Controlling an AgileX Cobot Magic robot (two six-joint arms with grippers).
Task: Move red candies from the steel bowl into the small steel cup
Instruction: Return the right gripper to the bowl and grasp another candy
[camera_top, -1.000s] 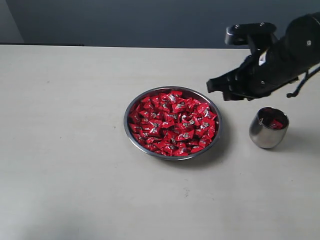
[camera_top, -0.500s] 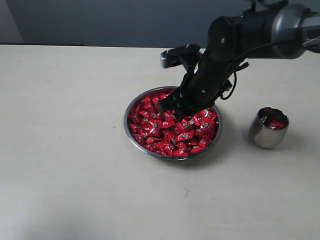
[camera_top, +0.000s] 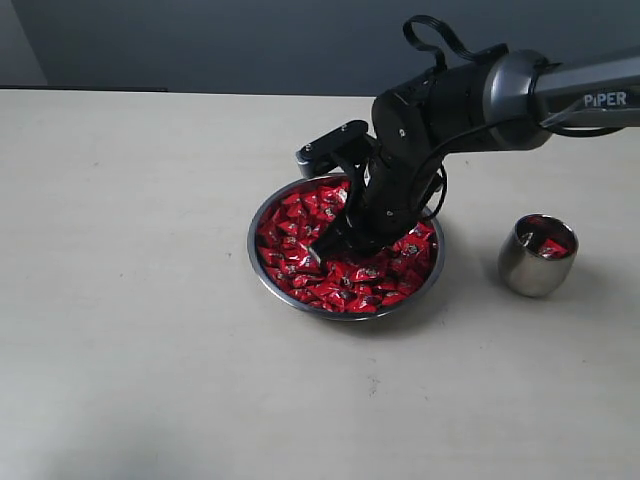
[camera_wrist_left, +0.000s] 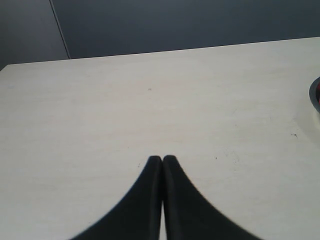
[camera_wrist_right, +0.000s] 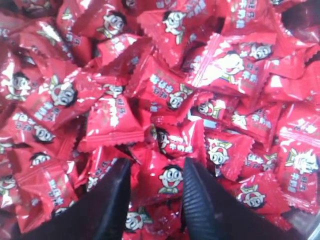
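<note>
The steel bowl (camera_top: 252, 245) sits near the middle of the pale surface (camera_top: 140, 350). It is filled almost to its rim with red candies (camera_top: 385, 275), each in a shiny red wrapper printed with a cartoon face and pale lettering. The small steel cup (camera_top: 525, 275) stands on the same surface, to the right of the bowl in the exterior view and clearly apart from it. Red wrapping is visible inside its mouth. The black right arm (camera_top: 470, 95) extends in from the right side of the exterior view, crosses above the far rim of the bowl and angles down into the heap. The right fingers (camera_top: 322, 250) are down among the candies in the left-centre part of the bowl. In the right wrist view these fingers (camera_wrist_right: 112, 200) stand parted with a clear gap between them, their tips at or just into the top layer of sweets. A single candy (camera_wrist_right: 170, 185) lies in the gap, flanked by a finger on each side. Whether the fingers press on it cannot be determined from the pictures, and no candy is raised clear of the heap. The left fingers (camera_wrist_left: 150, 190) are closed together tip to tip with nothing between them, and are held over a bare stretch of the surface. A dark sliver of the bowl's rim shows at the edge of the left wrist view, well apart from those fingers.
</note>
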